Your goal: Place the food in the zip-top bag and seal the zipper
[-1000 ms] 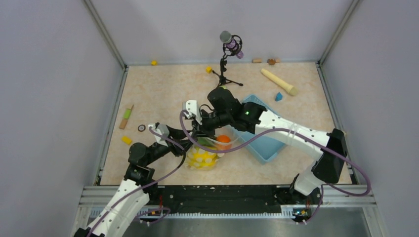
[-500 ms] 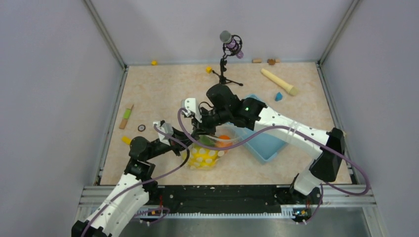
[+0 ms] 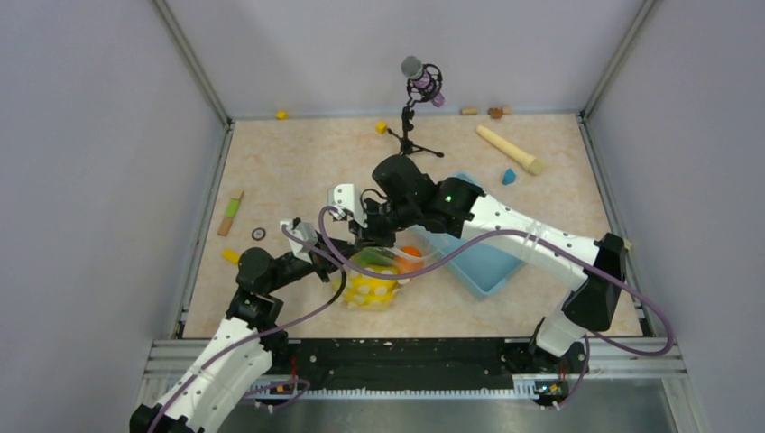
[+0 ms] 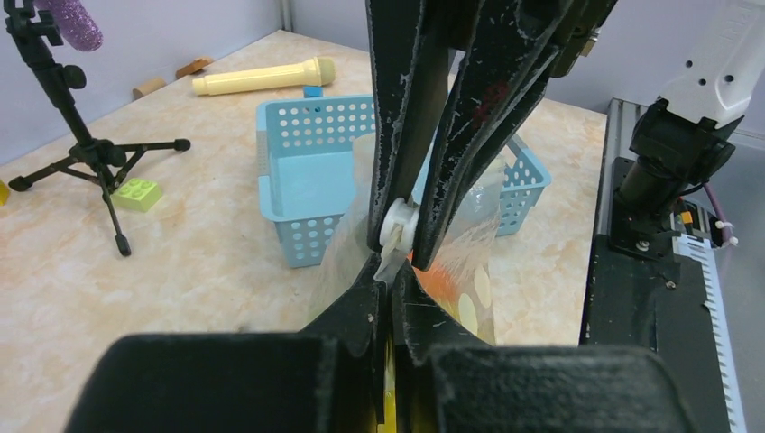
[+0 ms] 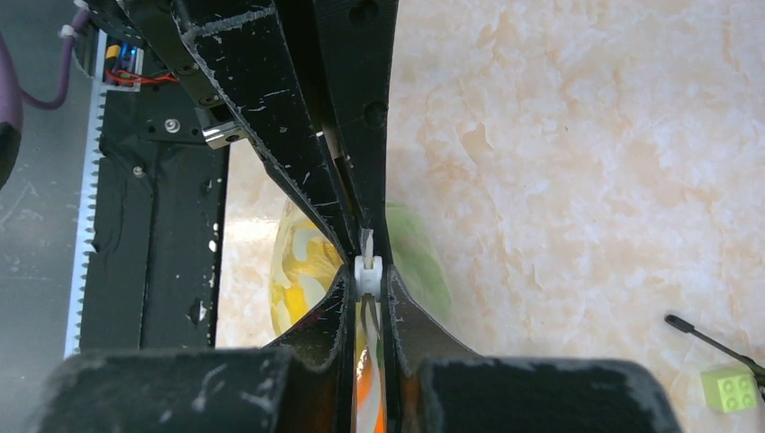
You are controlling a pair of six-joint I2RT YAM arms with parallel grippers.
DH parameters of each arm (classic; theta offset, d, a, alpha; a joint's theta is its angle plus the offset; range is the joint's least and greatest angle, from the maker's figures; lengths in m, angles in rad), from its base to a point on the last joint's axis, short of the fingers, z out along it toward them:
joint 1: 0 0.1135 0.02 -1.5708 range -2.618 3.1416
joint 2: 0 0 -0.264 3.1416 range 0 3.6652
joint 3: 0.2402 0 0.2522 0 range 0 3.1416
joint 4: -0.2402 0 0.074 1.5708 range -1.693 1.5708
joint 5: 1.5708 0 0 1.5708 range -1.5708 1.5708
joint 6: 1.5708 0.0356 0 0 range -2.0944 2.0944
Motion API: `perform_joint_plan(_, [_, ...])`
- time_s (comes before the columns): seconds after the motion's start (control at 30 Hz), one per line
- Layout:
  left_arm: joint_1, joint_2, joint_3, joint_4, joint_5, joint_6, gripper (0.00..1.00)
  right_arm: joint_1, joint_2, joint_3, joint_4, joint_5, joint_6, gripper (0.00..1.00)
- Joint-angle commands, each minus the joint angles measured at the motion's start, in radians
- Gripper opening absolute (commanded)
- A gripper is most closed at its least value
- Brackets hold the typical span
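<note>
The zip-top bag [image 3: 373, 287] lies at mid-table, clear with white dots. Food shows through it: something yellow [image 5: 302, 271], something green [image 5: 417, 262] and an orange [image 3: 410, 255]. My left gripper [image 4: 394, 273] is shut on the bag's mouth edge at its left end. Directly facing it, tip to tip, my right gripper [image 5: 367, 271] is shut on the zipper's small white slider [image 4: 398, 227]. In the top view the left gripper [image 3: 345, 257] and the right gripper [image 3: 364, 242] meet above the bag's left end. The rest of the zipper strip shows to the right of the fingers.
A light blue basket [image 3: 487, 263] stands right of the bag. A microphone stand [image 3: 410, 135] rises behind it, with a green block [image 4: 137, 194] near its feet. A beige cylinder [image 3: 510, 149] lies far right. Small blocks [image 3: 232, 256] are scattered to the left.
The left gripper's fingers have closed on the bag's mouth edge. Both grippers and the bag have stayed in about the same place. The right gripper stayed shut.
</note>
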State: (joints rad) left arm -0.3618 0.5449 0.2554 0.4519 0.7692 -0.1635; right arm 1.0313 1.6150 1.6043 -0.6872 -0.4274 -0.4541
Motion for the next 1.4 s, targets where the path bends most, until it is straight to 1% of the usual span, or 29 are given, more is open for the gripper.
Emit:
perform_joint_plan(0.0, [0.004,-0.029,0.007,0.041,-0.076,-0.007,0.0,0.005,0.008,0.011,-0.077,0.099,0.005,0.0])
perform_joint_plan(0.1, [0.004,-0.052,-0.009,0.043,-0.119,-0.013,0.0,0.005,0.003,0.003,-0.077,0.121,0.024,0.0])
perform_joint_plan(0.23, [0.003,-0.09,-0.037,0.062,-0.138,-0.021,0.0,0.002,-0.014,-0.012,-0.076,0.196,0.045,0.0])
perform_joint_plan(0.4, [0.003,-0.135,-0.05,0.04,-0.21,-0.024,0.0,-0.027,-0.022,-0.042,-0.077,0.288,0.072,0.0])
perform_joint_plan(0.6, [0.003,-0.165,-0.062,0.045,-0.214,-0.024,0.0,-0.084,-0.021,-0.064,-0.063,0.349,0.119,0.0])
perform_joint_plan(0.83, [0.004,-0.167,-0.067,0.044,-0.275,-0.032,0.0,-0.096,-0.063,-0.091,-0.049,0.403,0.095,0.0])
perform_joint_plan(0.93, [0.004,-0.172,-0.07,0.044,-0.346,-0.055,0.0,-0.103,-0.077,-0.119,-0.042,0.422,0.086,0.0])
perform_joint_plan(1.0, [0.003,-0.174,-0.074,0.047,-0.366,-0.06,0.0,-0.108,-0.082,-0.13,-0.043,0.446,0.09,0.0])
perform_joint_plan(1.17, [0.003,-0.174,-0.074,0.048,-0.367,-0.06,0.0,-0.112,-0.112,-0.143,-0.051,0.447,0.089,0.0])
perform_joint_plan(1.23, [0.004,-0.174,-0.075,0.049,-0.354,-0.058,0.0,-0.114,-0.126,-0.148,-0.047,0.416,0.088,0.0])
perform_joint_plan(1.3, [0.003,-0.17,-0.073,0.05,-0.329,-0.053,0.0,-0.115,-0.132,-0.149,-0.029,0.307,0.083,0.0])
perform_joint_plan(1.37, [0.003,-0.16,-0.067,0.051,-0.253,-0.035,0.0,-0.115,-0.121,-0.138,-0.021,0.167,0.066,0.0])
